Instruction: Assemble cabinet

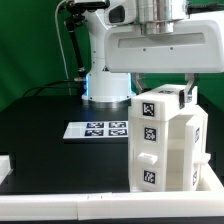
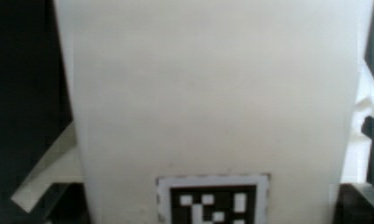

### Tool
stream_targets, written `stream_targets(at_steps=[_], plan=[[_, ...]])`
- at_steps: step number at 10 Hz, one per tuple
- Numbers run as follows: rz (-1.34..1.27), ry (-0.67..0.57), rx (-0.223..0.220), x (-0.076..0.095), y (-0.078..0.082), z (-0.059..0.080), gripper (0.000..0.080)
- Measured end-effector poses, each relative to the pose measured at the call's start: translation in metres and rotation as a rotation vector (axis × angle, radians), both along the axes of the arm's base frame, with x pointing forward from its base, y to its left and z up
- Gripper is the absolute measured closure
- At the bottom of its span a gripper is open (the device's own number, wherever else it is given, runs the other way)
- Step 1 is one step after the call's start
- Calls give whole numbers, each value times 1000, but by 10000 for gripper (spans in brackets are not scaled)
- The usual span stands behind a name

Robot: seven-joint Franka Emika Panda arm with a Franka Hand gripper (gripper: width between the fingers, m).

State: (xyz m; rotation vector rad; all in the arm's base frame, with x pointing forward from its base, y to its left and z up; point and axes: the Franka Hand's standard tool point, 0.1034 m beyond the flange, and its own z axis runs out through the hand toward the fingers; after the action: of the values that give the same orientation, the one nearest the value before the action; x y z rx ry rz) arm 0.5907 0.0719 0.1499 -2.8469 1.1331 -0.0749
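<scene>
Exterior view: cabinet [image 1: 165, 140] stands upright at the near right of the black table [image 1: 50, 135], directly under the gripper [image 1: 165, 88]. Fingers straddle its top, spread wide; they most likely grip it.

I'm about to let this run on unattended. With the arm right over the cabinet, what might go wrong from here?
1. The cabinet stands tall and upright near the table's front edge; a sideways push from above might tip or slide it.
2. The wrist view is almost filled by a white panel, so the tool's fingers can't be checked; a weak or off-centre grasp could go unnoticed.
3. The marker board lies close beside the cabinet; a shifted cabinet could cover its tags.
</scene>
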Motion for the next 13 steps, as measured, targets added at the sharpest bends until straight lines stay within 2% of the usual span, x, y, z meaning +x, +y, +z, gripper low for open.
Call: stream_targets(at_steps=[8,13], plan=[[-774,61,99,-1,-1,-1,239],[-969,78,142,2,-1,0,239]])
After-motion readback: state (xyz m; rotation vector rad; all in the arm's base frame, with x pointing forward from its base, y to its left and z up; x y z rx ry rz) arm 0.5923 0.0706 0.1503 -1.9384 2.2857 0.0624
